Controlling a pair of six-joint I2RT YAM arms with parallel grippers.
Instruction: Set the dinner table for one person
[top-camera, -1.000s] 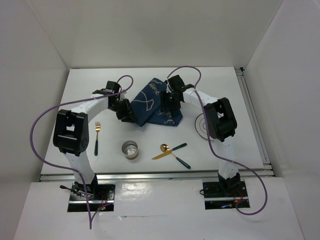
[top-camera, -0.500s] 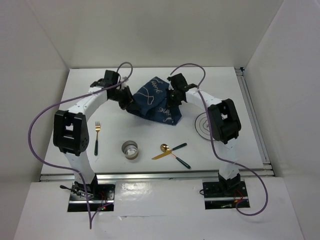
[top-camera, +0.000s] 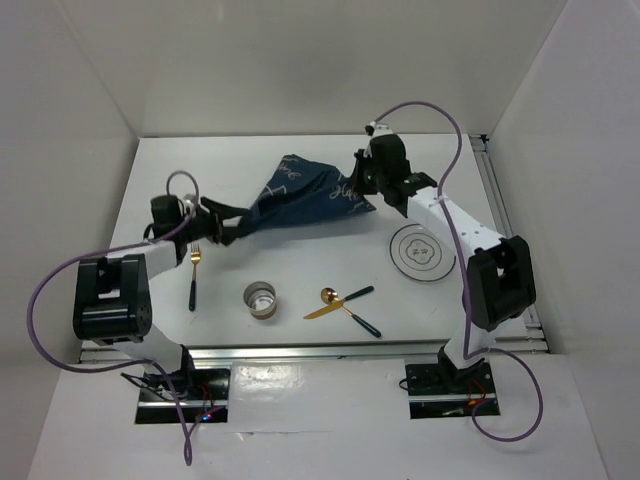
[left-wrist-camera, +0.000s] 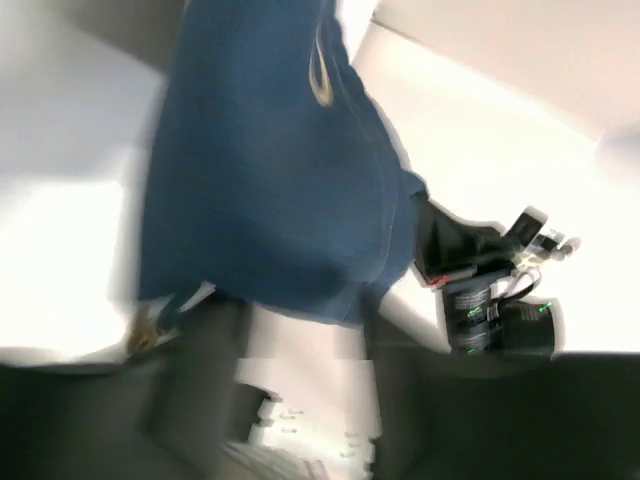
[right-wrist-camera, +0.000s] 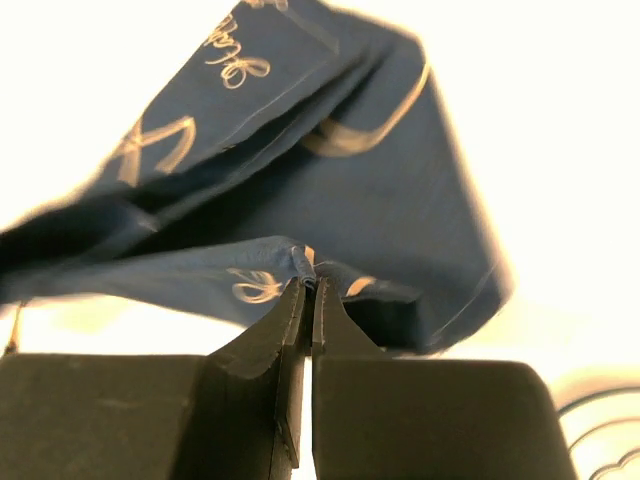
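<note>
A small tin cup (top-camera: 260, 298) stands on the white surface (top-camera: 300, 262) near the fork (top-camera: 194, 275). The left jaws are opening and the right jaws squeeze tight on the blue cloth (top-camera: 305, 198). The arms have moved apart, stretching it wide above the surface.

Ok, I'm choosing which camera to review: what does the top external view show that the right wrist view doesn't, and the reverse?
Only top external: the left end effector releasing the far end of the navy placemat, plus the metal cup, spoon and knife on the dinner table. Only right wrist: its fingers seen close, pinched shut on a bunched hem. Both: the placemat, lifted, and the right end effector gripping it.
</note>
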